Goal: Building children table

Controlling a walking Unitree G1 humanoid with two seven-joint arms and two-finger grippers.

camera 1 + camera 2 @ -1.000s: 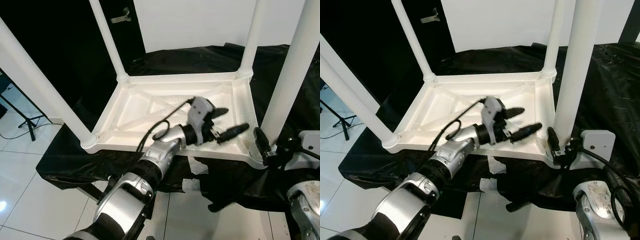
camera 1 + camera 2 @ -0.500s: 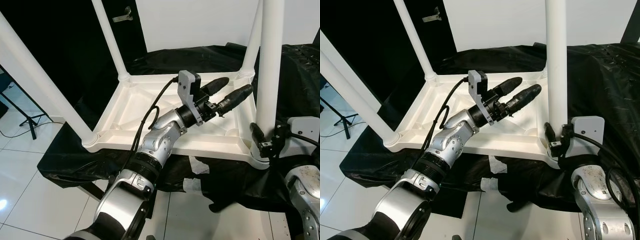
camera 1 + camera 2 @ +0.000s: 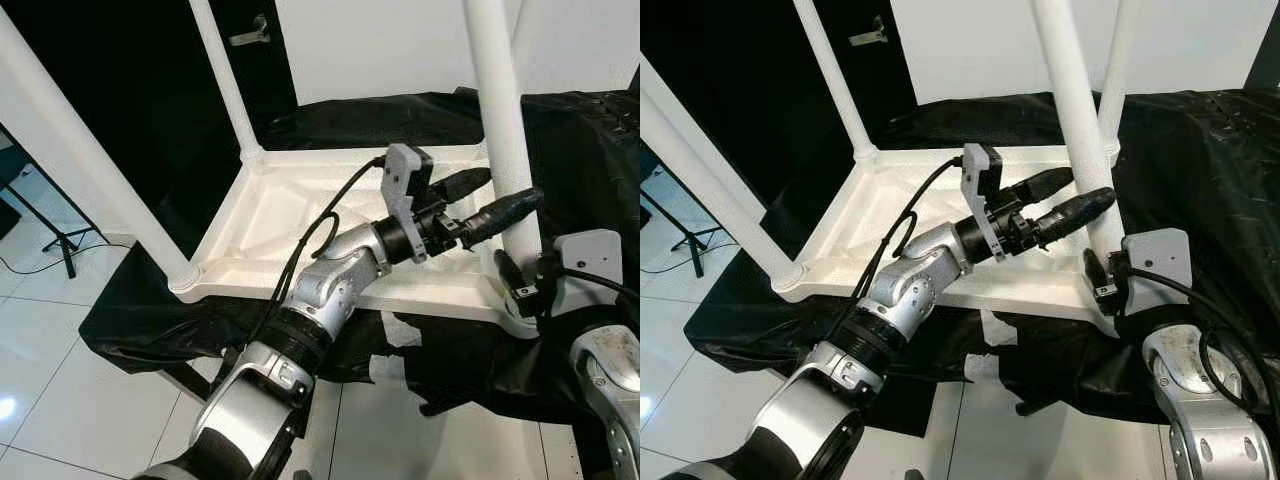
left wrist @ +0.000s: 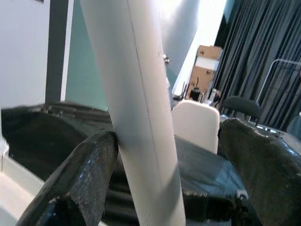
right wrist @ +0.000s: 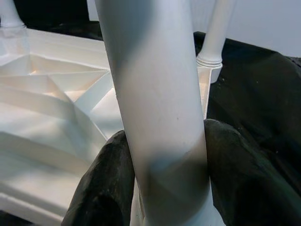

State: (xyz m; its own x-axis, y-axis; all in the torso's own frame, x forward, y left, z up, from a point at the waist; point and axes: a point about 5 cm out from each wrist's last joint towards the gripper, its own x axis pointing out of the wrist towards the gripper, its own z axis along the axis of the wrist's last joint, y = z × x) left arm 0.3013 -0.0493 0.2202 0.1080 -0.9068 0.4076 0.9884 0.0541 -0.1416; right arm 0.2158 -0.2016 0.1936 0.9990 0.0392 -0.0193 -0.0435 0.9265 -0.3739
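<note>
While half a second ago raised over the far middle of the upturned white table top (image 3: 300, 215), now swung rightward and reaching the near right leg (image 3: 497, 130): left gripper (image 3: 485, 200), fingers spread wide, one finger (image 4: 80, 181) touching that leg's side, the other standing clear. Leg itself no longer upright as before, leaning now, top tipped to the left, long axis rising from the table top's near right corner. Seated on black cloth (image 3: 400, 110), legs up. Clamped about the leg's base at that corner: right gripper (image 5: 162, 188), fingers (image 5: 106, 183) pressed on both sides.
</note>
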